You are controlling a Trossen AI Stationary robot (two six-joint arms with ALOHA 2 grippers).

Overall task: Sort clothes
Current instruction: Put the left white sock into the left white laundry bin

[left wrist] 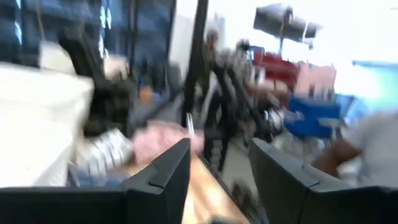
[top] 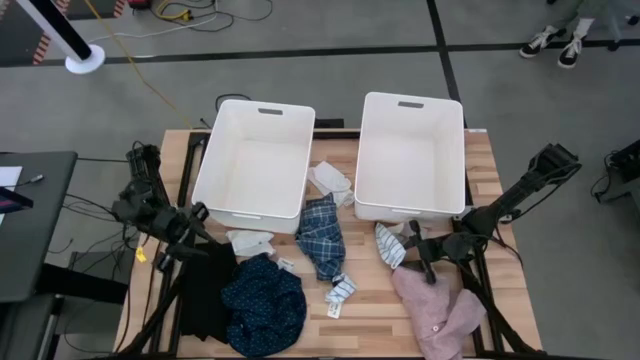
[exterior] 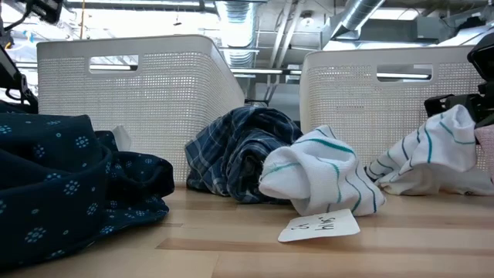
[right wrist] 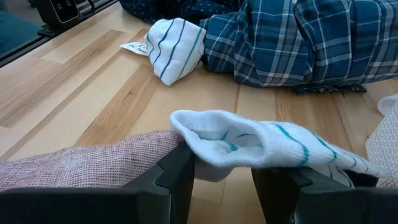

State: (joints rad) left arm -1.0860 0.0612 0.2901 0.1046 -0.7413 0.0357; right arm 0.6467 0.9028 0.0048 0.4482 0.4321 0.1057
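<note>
The right gripper [top: 428,252] sits low over the table just in front of the right-hand white tub [top: 410,155], its fingers parted with a gap between them and nothing clamped; in its wrist view the near striped sock [right wrist: 261,144] lies right at the fingertips, draped partly over the pink garment [right wrist: 81,165], so I judge this to be the approach to a pick rather than a hold. The next move calls for closing on that sock alone, without catching the pink cloth beneath, then lifting it over the tub's front wall. The left gripper [top: 183,232] is in front of the left-hand white tub [top: 255,155], above the black garment [top: 205,290]; its fingers stand apart and hold nothing. Outward from the right tub: the blue plaid garment [top: 320,235] lies at the gap between the tubs, a second striped sock [top: 340,290] in front of it, and the navy dotted garment [top: 263,305] farther toward the left arm. Both tubs are empty, so sorting has barely begun.
</note>
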